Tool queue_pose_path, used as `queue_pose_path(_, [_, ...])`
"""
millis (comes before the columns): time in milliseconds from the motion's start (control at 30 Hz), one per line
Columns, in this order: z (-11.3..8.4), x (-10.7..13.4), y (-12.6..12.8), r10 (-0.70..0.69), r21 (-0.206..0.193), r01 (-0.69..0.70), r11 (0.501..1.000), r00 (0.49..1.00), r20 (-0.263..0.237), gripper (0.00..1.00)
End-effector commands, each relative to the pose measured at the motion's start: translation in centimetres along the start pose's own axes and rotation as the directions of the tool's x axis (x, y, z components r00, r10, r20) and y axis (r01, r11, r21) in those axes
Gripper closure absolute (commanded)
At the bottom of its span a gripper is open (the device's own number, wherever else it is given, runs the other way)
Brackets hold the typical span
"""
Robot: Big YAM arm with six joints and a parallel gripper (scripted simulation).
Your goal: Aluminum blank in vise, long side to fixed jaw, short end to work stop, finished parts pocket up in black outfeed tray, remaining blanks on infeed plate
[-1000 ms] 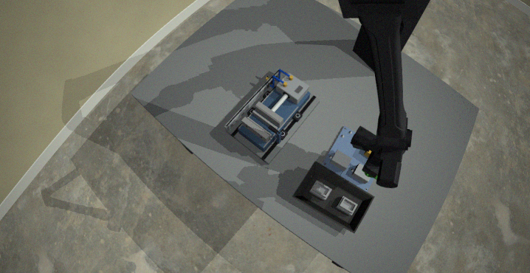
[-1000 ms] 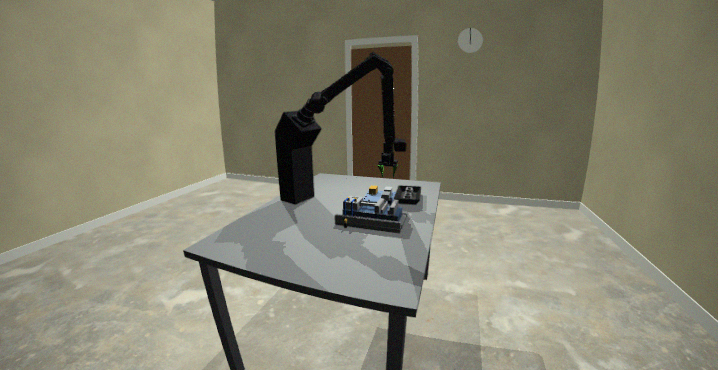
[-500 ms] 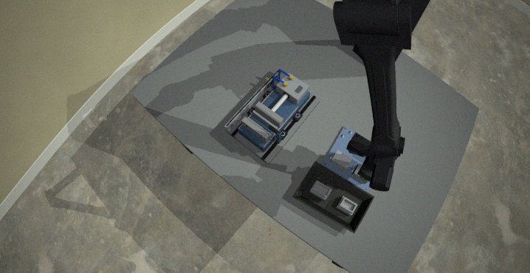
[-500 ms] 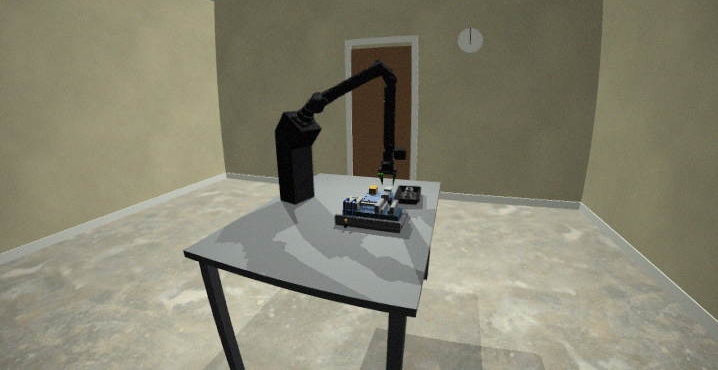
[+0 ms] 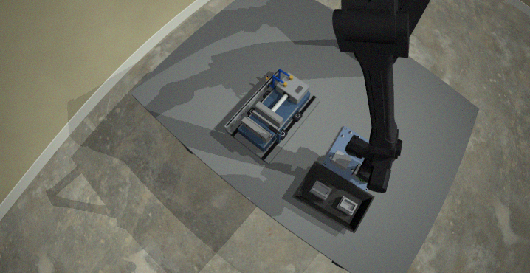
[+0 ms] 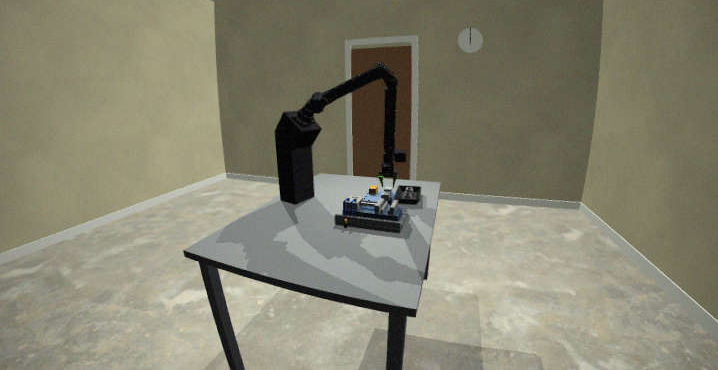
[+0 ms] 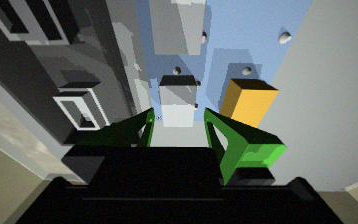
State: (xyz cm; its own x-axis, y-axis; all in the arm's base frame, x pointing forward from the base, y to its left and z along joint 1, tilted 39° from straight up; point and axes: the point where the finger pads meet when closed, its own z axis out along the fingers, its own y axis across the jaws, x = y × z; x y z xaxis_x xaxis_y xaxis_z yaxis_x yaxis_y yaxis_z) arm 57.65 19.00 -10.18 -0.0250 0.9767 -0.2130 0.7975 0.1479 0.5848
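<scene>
Fingers (image 6: 387,181), empty and over half open, should be lowered evenly astride the gray blank (image 6: 388,191) (image 7: 178,102) ahead.

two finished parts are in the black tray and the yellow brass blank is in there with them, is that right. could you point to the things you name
Two finished parts (image 5: 320,189) (image 5: 347,205) are in the black tray (image 5: 314,205), but the wrist view shows the brass blank (image 7: 255,102) over the blue plate instead.

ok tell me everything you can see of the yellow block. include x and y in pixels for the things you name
The yellow brass block (image 6: 373,190) (image 7: 252,106) is a plain rectangular piece with flat faces, straight edges and no pocket in view. Its top is bright, one side darker. It sits at the light blue infeed plate with short pins, one pin close by its end. The end effector's green fingers stand beside it, not around it. Its underside is hidden.
</scene>
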Motion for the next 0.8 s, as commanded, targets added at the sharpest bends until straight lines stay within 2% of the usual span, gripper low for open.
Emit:
queue_pose_path(0, [0.78,-0.91,0.03,0.009,0.003,-0.009,1.000,1.000,0.008,0.36])
queue_pose_path(167, [0.86,-0.98,-0.47,0.006,0.013,-0.006,1.000,1.000,0.010,0.36])
queue_pose_path(767, [0.37,-1.09,0.03,0.010,0.005,-0.010,1.000,1.000,0.008,0.36])
